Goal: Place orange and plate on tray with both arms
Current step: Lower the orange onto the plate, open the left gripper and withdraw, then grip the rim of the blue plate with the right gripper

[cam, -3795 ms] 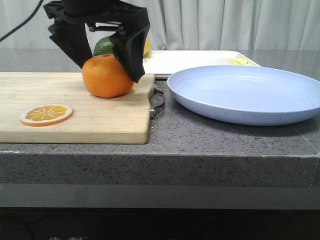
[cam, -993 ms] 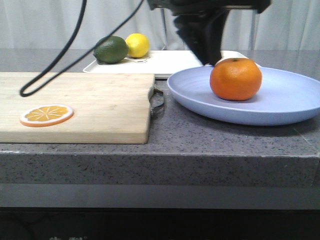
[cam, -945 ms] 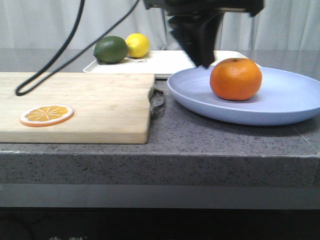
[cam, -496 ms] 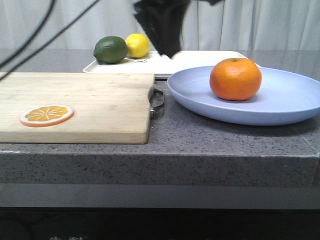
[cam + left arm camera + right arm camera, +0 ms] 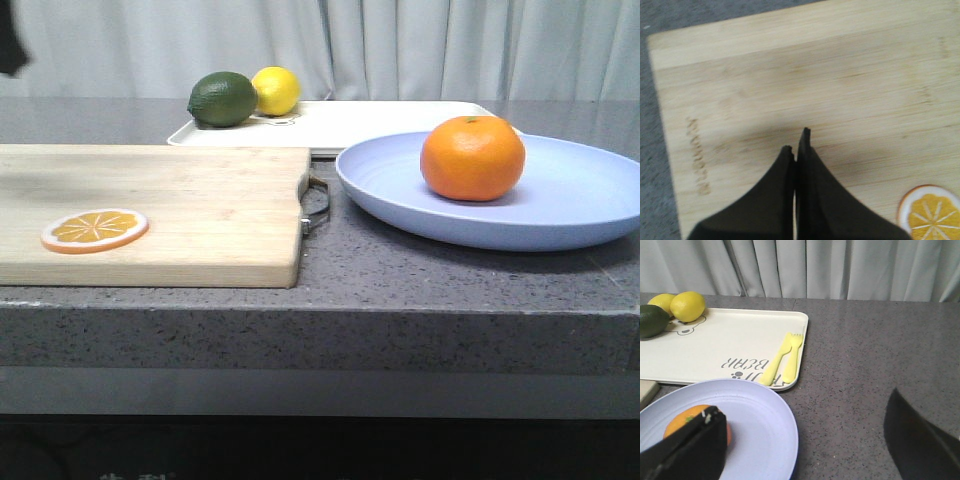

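One orange point(image 5: 472, 158) sits on the plate point(image 5: 580, 205), left of the plate's centre in the front view. The plate rests on the grey counter point(image 5: 400, 270), just in front of the tray point(image 5: 390, 122) and not on it. On the tray: an avocado point(image 5: 222, 98) and a lemon point(image 5: 275, 90) at the far left corner, a second lemon point(image 5: 659, 301) beside them, and a yellow fork point(image 5: 791, 354) near the right edge. A cutting board point(image 5: 160, 205) lies left of the plate with an orange slice point(image 5: 95, 229) on it.

Left gripper point(image 5: 796, 150): fingers pressed together, empty, above the board. Right gripper point(image 5: 805, 440): fingers spread wide, empty, above the plate's right side, near the orange.
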### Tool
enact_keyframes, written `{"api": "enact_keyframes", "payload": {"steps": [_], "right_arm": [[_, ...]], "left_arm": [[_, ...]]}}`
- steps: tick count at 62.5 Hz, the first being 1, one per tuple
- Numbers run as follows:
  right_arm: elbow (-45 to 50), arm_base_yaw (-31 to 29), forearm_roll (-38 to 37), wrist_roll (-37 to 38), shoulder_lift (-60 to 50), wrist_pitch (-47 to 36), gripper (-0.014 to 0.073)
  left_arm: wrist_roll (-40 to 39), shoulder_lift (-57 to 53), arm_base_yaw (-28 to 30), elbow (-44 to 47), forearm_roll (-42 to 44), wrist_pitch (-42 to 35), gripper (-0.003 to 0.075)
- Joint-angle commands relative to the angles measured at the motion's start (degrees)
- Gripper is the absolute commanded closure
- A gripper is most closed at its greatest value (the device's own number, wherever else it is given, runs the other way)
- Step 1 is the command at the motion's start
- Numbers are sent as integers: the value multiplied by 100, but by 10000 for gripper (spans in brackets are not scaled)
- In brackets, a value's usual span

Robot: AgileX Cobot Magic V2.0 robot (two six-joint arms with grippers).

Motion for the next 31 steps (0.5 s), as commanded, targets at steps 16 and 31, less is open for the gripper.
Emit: {"api": "enact_keyframes", "payload": {"steps": [16, 31], "right_arm": [[-238, -24, 0, 7, 603, -427, -49], [-290, -24, 0, 12, 1205, -376, -49]], "left_arm": [[-78, -2493, 1075, 2275, -261, -1983, 738], [-78, -4240, 1075, 3605, -261, -2725, 738]]}}
